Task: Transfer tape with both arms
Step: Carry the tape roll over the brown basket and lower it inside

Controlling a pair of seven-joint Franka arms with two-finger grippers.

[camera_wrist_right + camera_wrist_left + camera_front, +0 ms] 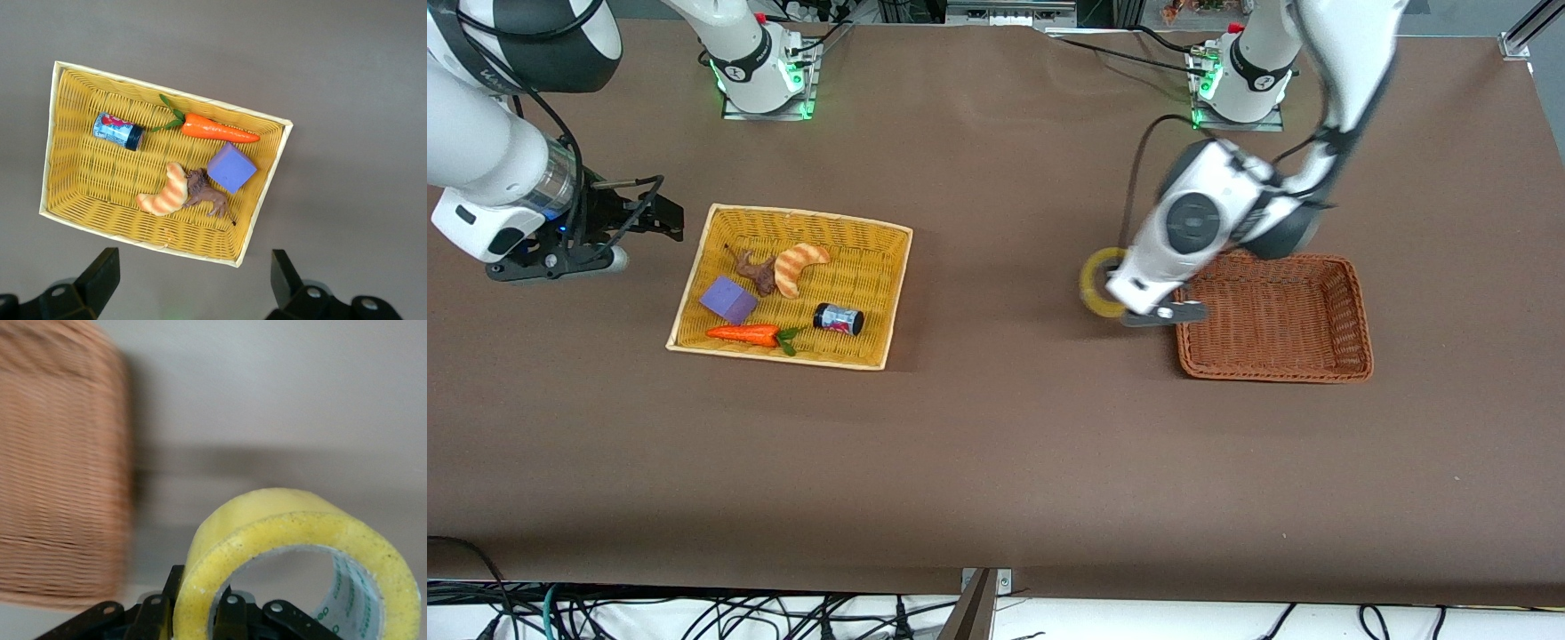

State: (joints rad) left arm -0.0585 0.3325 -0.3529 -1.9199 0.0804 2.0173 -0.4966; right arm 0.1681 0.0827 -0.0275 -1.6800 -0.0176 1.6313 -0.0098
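Observation:
The tape [1098,283] is a yellowish roll, held roughly flat in my left gripper [1119,293] over the table, just beside the brown wicker basket [1272,364] on the side toward the table's middle. In the left wrist view my left gripper [200,603] is shut on the tape's [293,547] wall, with one finger [168,587] outside the ring and one inside the hole. My right gripper [660,216] is open and empty, over the table beside the yellow basket [694,284] at the right arm's end. It also shows open in the right wrist view [192,277].
The yellow basket [50,133] holds a carrot [217,128], a purple block [231,167], a small black jar [119,131], a croissant [163,193] and a brown toy animal [207,193]. The brown basket [60,473] holds nothing.

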